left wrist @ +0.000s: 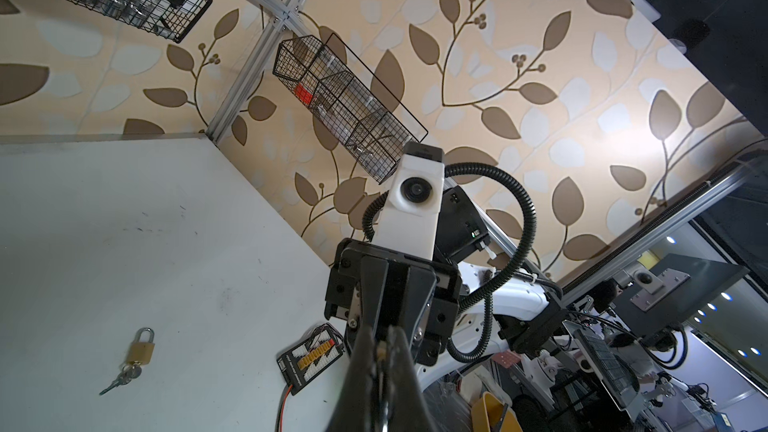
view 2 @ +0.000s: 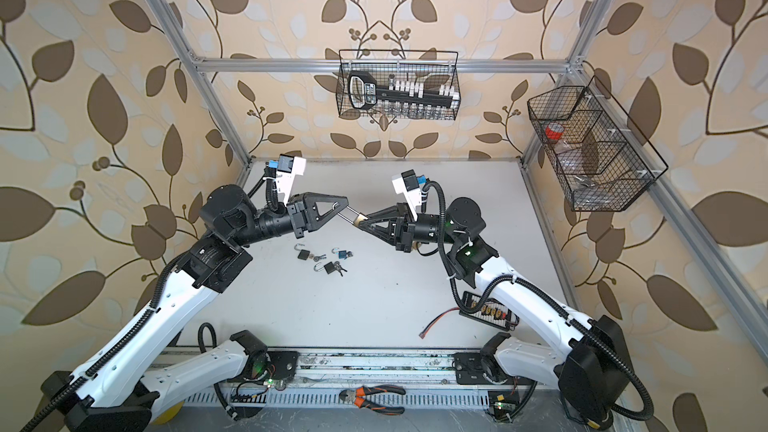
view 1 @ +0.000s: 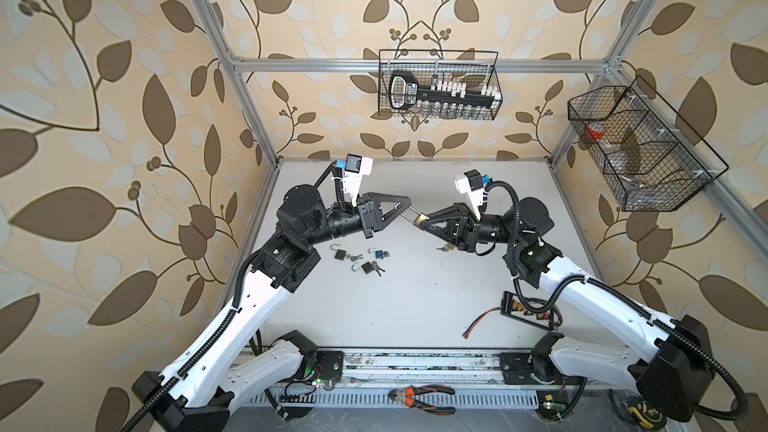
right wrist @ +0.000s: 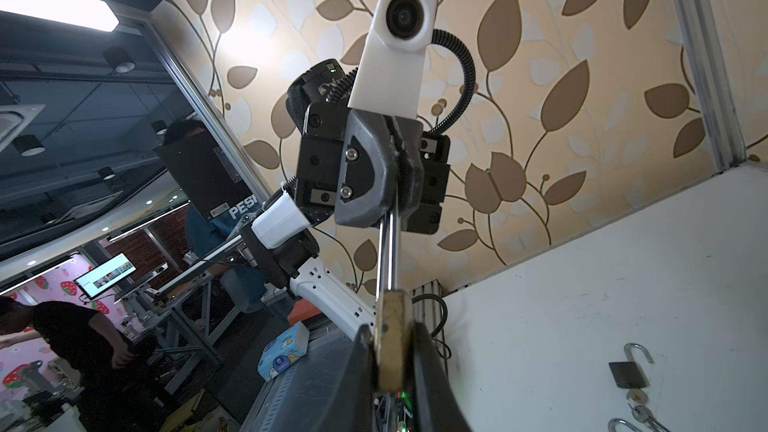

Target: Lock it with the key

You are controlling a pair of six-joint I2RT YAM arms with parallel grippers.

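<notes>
Left fingers (view 1: 388, 196): pinched narrow on the bend of the shackle (view 1: 409, 214). Right fingers (view 1: 442, 210): clamped on the brass body of the padlock (view 1: 421, 218). In the right wrist view the body (right wrist: 390, 342) sits squeezed between them at bottom centre. The twin shackle rods run up from it into the left fingers (right wrist: 365, 176). Shackle latched or not: cannot tell.

Padlock is held clear of the counter (view 1: 415, 305), just below centre of frame in both top views. The arms meet tip to tip, one from each side.

On the counter, left of centre and just below the left fingers in frame: cluster of three small padlocks (view 1: 368, 268), shackles swung open, keys (view 1: 377, 270) beside them.

Fourth padlock (left wrist: 141, 351): brass, shackle closed, keys hanging from it, lower left in the left wrist view. In a top view it peeks out just below the right fingers (view 1: 446, 248).

Board (view 1: 525, 309): black, with a red lead, lower right of the counter.

Pliers (view 1: 422, 398): on the front rail, bottom centre.

Wire baskets (view 1: 440, 51): one at upper centre, one at upper right.
</notes>
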